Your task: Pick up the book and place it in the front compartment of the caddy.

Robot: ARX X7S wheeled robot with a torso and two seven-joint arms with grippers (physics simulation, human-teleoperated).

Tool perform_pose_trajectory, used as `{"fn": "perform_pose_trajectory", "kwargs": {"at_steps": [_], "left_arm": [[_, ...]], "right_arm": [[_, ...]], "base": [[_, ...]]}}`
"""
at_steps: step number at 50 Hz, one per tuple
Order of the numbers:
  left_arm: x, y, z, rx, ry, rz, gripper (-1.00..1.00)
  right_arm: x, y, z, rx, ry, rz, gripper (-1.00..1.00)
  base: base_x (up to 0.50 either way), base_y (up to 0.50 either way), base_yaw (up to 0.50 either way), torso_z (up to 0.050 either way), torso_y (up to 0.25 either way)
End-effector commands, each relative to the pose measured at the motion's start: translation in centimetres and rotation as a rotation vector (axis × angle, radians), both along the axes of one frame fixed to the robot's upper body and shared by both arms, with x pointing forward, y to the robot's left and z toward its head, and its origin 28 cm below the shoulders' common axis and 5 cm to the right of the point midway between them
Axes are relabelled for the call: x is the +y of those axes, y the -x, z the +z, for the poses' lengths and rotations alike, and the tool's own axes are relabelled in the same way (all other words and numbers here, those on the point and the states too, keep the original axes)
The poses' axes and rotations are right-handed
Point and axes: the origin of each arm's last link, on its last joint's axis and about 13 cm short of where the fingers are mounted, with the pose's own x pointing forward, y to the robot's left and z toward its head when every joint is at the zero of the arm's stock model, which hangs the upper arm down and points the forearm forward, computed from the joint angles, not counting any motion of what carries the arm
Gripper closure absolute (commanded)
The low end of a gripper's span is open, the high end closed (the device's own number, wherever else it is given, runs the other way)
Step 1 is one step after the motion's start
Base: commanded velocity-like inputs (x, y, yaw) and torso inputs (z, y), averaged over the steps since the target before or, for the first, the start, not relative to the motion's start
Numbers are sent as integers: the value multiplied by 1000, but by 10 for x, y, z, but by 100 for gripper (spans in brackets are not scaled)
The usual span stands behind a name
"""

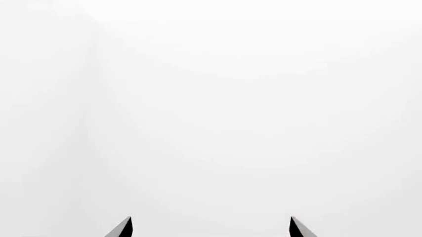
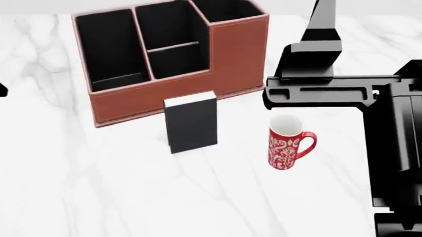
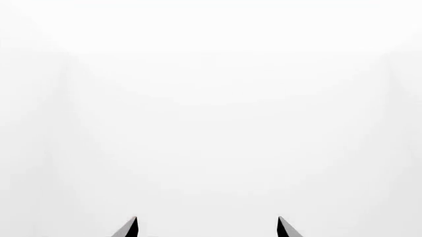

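The black book [image 2: 191, 126] with a white page edge stands upright on the marble table, just in front of the reddish-brown caddy [image 2: 237, 59]. A low pink-edged crossbar splits the caddy's middle column in two. The back compartment [image 2: 165, 27] is the larger cell, on the far side of that bar. My left gripper [image 1: 211, 228] and right gripper [image 3: 207, 228] show only their fingertips, spread wide apart against blank white, with nothing between them. Neither wrist view shows the book or the caddy.
A red-and-white patterned mug [image 2: 287, 148] stands right of the book. My right arm's black links [image 2: 329, 84] hang over the table's right side, above the mug. A sliver of the left arm [image 2: 2, 90] shows at the left edge.
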Motion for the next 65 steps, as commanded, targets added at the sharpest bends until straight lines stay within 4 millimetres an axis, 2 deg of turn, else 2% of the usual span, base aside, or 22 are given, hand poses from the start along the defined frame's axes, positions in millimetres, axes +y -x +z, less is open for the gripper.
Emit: {"fn": "perform_pose_trajectory", "kwargs": {"at_steps": [1, 26, 44, 65], "left_arm": [[3, -1, 0, 2, 26, 11, -100], [4, -2, -1, 9, 27, 10, -100], [4, -2, -2, 10, 27, 8, -100], [4, -2, -5, 17, 26, 9, -100]], "right_arm": [[0, 1, 0, -14, -2, 22, -100], [0, 2, 0, -18, 10, 24, -100], [2, 3, -2, -24, 20, 46, -100], [1, 5, -2, -38, 26, 54, -100]], "base": [[0, 500, 0, 0, 0], [0, 492, 0, 0, 0], [3, 0, 0, 0, 0], [480, 0, 0, 0, 0]]}}
